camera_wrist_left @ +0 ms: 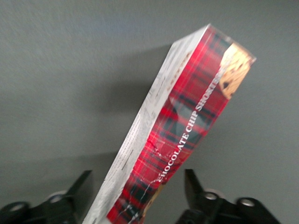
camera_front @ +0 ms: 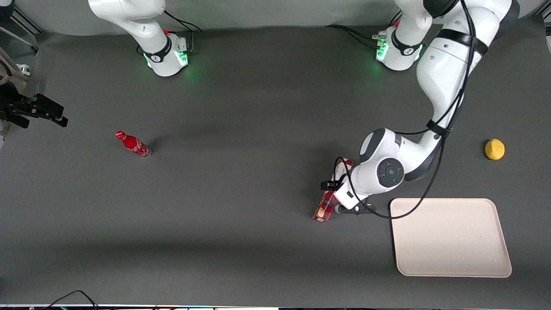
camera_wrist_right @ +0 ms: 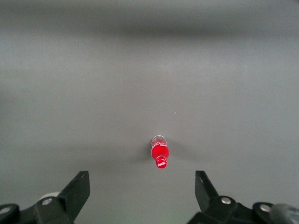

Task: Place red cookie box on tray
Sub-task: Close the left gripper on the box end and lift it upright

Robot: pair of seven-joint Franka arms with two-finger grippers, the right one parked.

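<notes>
The pincer (camera_wrist_left: 140,198) stands with its fingers (camera_wrist_left: 196,186) spread to either side of the red cookie box (camera_wrist_left: 187,126); it does not yet grasp the carton, and whether it is starting to close cannot be told. The box runs out from between the fingers, tilted, tartan face and a cookie print at its outer end.

In the front view the pincer (camera_front: 340,202) sits at centre-right of the frame, hidden under the wrist, with the box (camera_front: 325,207) showing beside it. The tray (camera_front: 450,237) lies at lower right on the desk (camera_front: 241,215), apart from the box. A yellow object (camera_front: 494,149) sits at right, a red bottle (camera_front: 133,144) at left.
</notes>
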